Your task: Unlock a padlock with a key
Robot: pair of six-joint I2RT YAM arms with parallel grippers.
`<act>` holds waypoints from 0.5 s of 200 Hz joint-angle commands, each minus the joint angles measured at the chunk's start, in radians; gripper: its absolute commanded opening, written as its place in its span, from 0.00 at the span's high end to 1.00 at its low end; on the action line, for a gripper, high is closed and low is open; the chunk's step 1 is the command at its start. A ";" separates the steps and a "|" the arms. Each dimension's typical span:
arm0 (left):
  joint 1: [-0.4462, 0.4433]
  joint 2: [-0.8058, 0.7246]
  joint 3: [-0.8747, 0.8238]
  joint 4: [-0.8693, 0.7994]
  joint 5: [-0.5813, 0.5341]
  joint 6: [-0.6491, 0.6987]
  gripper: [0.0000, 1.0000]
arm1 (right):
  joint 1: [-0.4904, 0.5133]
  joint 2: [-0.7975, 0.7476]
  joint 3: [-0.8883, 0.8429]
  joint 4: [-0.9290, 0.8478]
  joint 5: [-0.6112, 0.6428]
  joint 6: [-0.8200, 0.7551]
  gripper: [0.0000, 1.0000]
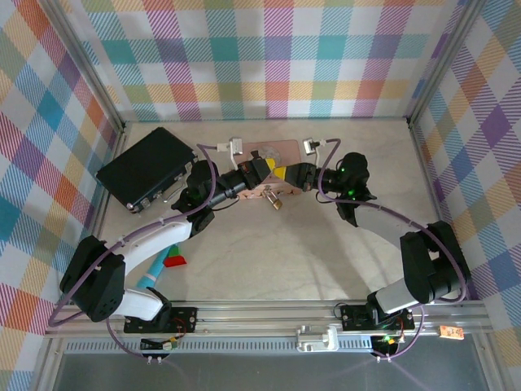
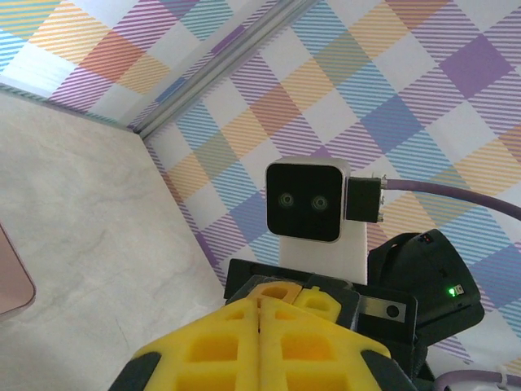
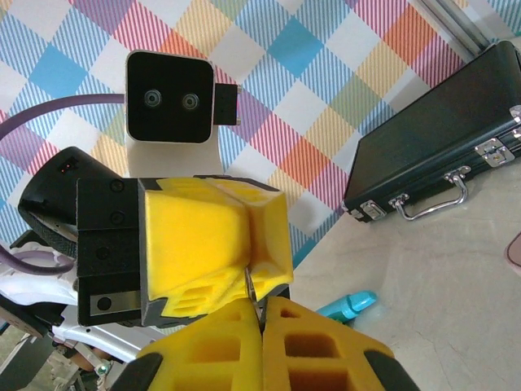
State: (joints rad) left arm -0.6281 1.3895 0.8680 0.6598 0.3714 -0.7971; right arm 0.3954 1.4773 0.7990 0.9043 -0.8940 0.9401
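Two arms meet in the middle of the desk (image 1: 244, 244), up near the back. The left tool (image 1: 267, 173) and the right tool (image 1: 295, 173) point at each other, and their yellow tips almost touch. In the left wrist view, the left tool's yellow fingers (image 2: 220, 346) are pressed tight together, and I cannot tell if anything is between them. In the right wrist view, the right tool's fingers (image 3: 309, 350) are squeezed together too. A thin silver bit pokes up from between them, and it looks like the key (image 3: 251, 287). It sits right against the bottom of the left tool's yellow block. From the top, the little gold padlock (image 1: 278, 203) is just in front of where the two tools meet, a bit nearer to the arm bases. A pink tin (image 1: 277, 150) lies just behind the tools. A black case (image 1: 146, 169) lies off to the left.
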 commanded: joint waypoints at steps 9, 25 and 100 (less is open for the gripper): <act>-0.014 -0.051 -0.022 0.047 -0.030 -0.002 0.81 | 0.001 -0.010 0.032 -0.030 0.009 -0.051 1.00; 0.001 -0.090 -0.037 -0.014 -0.088 0.014 0.35 | -0.005 -0.039 0.041 -0.156 0.012 -0.138 1.00; 0.035 -0.092 -0.063 -0.318 -0.247 0.056 0.26 | -0.024 -0.163 0.182 -1.081 0.292 -0.641 1.00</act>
State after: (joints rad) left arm -0.5854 1.2552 0.8104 0.4652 0.1902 -0.7658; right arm 0.3779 1.3338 0.9062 0.2066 -0.7578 0.5232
